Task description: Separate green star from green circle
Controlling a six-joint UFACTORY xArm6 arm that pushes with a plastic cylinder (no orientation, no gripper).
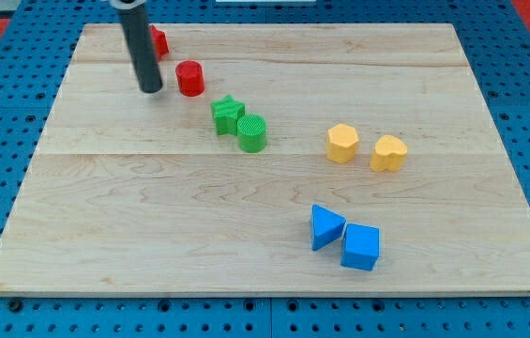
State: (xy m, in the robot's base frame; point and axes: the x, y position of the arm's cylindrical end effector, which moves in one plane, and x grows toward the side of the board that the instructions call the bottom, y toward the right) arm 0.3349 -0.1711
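Count on wooden board (105, 244): 8 blocks total.
Green: 2, namely 1 green star (227, 115), 1 green circle (252, 132).
Red: 2, namely 1 red cylinder (189, 78), 1 red block (159, 40), shape not resolvable, partly hidden behind the rod.
Yellow: 2, namely 1 yellow hexagon (342, 144), 1 yellow heart (388, 153).
Blue: 2, namely 1 blue triangle (325, 226), 1 blue cube (360, 247).
Rods: 1, with my tip (151, 90).

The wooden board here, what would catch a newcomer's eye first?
The dark rod stands at the view's top left, my tip just left of the red cylinder. Near the middle, the green star and green circle sit touching. Yellow blocks lie right, blue blocks lower right.
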